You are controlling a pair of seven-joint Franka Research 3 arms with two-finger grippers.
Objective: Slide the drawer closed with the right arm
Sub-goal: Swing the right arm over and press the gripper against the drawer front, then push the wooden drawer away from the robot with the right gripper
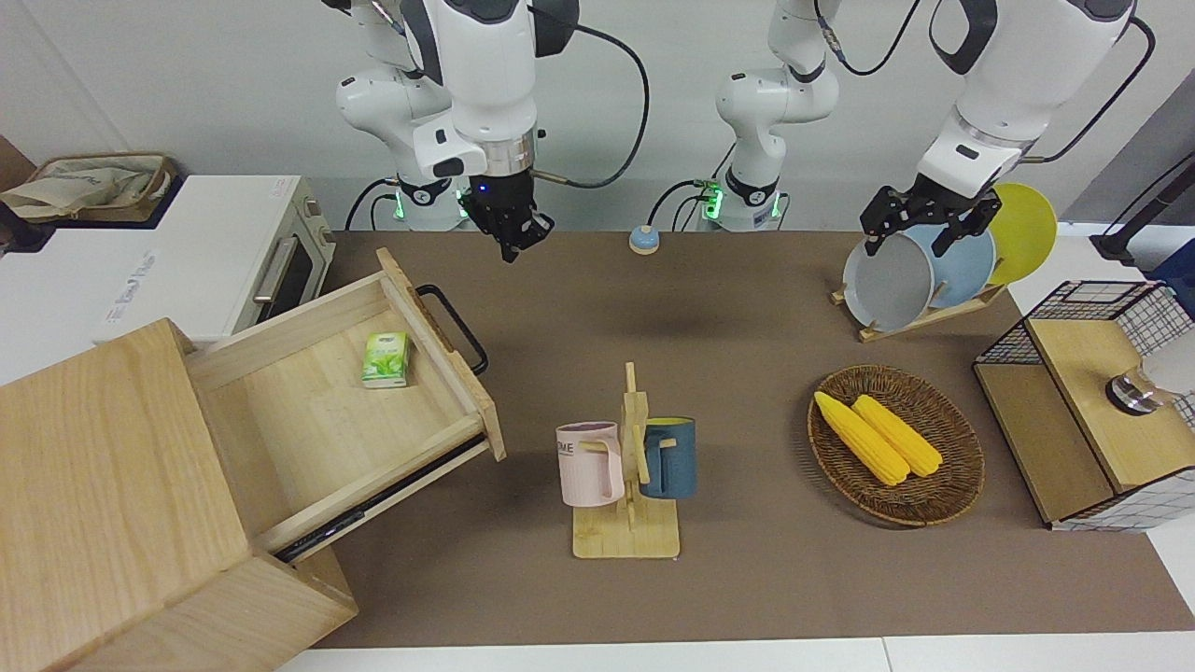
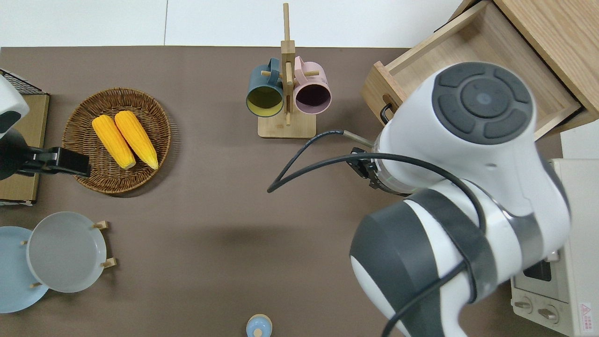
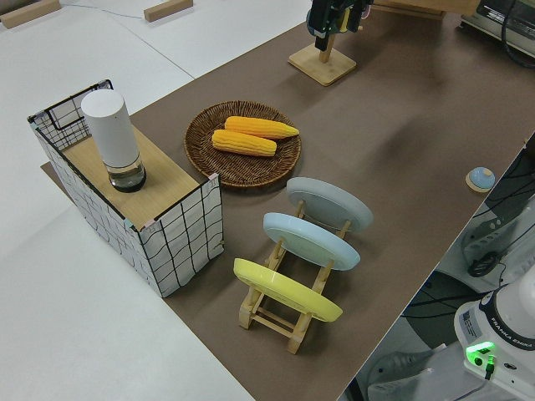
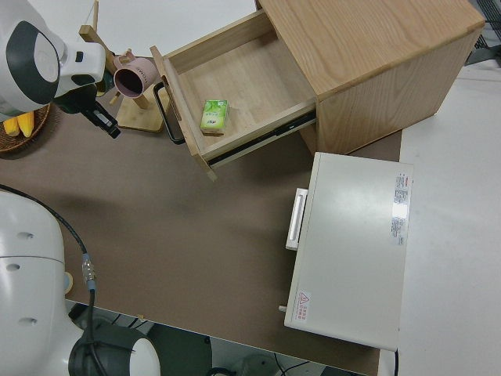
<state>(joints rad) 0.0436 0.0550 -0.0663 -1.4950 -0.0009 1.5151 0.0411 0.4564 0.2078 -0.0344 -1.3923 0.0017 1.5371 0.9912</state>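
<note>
The right tool (image 1: pixel 512 245) hangs in the air with its tip pointing down; its fingers look drawn together with nothing between them. From above it is mostly hidden under its own arm, over the bare brown tabletop (image 2: pixel 210 210) just off the drawer's front panel, on the side away from the cabinet. The right side view shows the dark tool tip (image 4: pixel 106 125) clear of the black loop handle (image 4: pixel 167 114) and not touching it.

The drawer (image 1: pixel 345 411) stands pulled well out of the pale-wood cabinet (image 1: pixel 112 495), at the right arm's end of the tabletop. Its handle (image 1: pixel 456 329) faces the middle of the tabletop. Inside the drawer lies a small green packet (image 1: pixel 386 359), close to the front panel.

Beside the drawer, nearer to the robots, sits a white oven (image 1: pixel 215 261). Toward the left arm's end from the drawer stands a wooden mug rack (image 1: pixel 630 467) with a pink mug (image 1: pixel 590 464) and a dark blue mug (image 1: pixel 670 457) hung on it. Farther along the same way is a woven basket (image 1: pixel 962 467) holding two yellow corn cobs (image 1: pixel 878 436).

The left arm is parked; its tool (image 1: pixel 920 219) has its fingers spread apart, empty.
</note>
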